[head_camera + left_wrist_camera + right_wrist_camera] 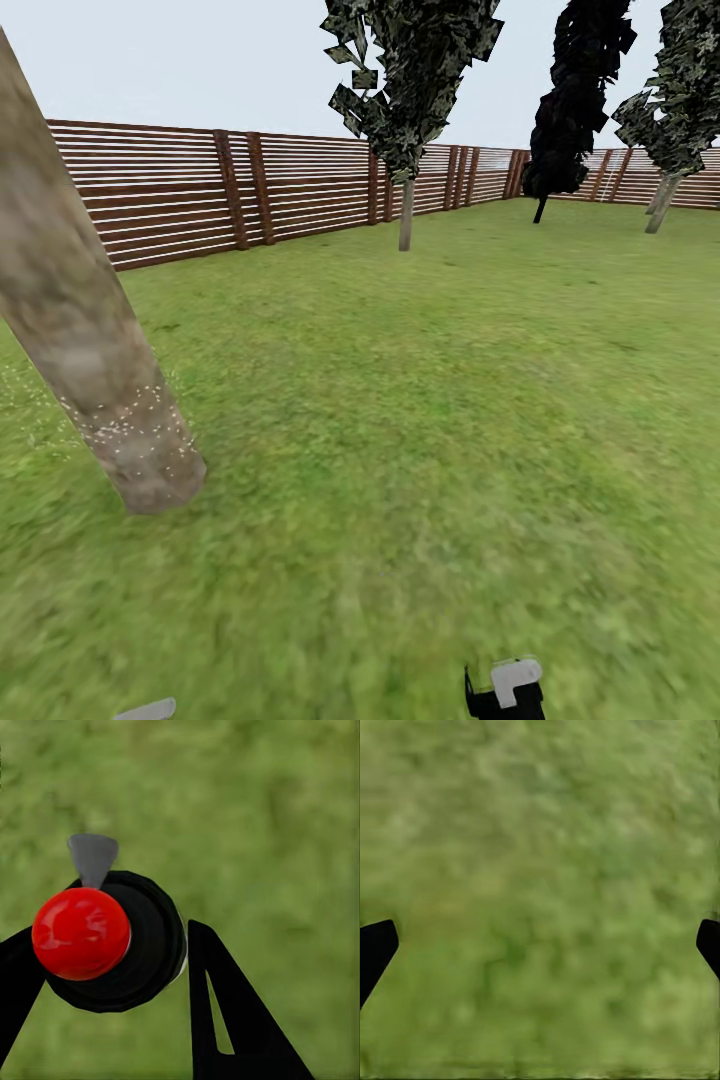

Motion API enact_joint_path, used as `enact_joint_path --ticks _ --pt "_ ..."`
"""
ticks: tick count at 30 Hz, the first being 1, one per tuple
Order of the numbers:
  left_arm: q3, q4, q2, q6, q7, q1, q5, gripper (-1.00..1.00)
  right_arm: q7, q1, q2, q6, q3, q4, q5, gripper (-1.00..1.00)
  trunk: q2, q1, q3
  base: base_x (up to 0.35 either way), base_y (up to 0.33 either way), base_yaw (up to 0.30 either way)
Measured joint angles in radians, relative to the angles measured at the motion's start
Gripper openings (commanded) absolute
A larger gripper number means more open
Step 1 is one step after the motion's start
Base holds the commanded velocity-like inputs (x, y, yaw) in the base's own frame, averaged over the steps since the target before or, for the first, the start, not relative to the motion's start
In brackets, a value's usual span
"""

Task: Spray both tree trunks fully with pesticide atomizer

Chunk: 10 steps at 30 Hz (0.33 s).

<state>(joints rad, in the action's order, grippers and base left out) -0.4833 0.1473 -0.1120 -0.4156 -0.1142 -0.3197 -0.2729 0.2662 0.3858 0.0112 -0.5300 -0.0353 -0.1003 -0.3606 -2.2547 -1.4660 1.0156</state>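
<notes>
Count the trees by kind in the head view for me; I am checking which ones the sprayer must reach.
Thick mottled grey-brown trunk, near left: 1
Slim leafy trees by the fence: 2
Dark cypress-like tree: 1
Total: 4

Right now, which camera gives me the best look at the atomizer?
The left wrist view: the atomizer sits between the left gripper fingers, red cap and grey nozzle facing the camera. The right wrist view looks at grass.
</notes>
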Motion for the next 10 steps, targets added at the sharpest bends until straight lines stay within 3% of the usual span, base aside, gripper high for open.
enact_joint_path --ticks 3,10 --pt "-0.003 0.0 0.0 -0.001 -0.001 0.0 0.002 -1.0 0.0 -0.011 -0.002 0.003 -0.001 0.06 -0.001 1.0 0.0 0.0 0.0 0.0 0.0 0.0" --pt "-0.003 -0.007 -0.003 0.0 -0.001 0.002 0.0 -1.0 -0.001 -0.037 -0.001 0.005 0.001 0.075 -0.001 1.0 0.0 0.0 0.0 0.0 0.0 0.0"
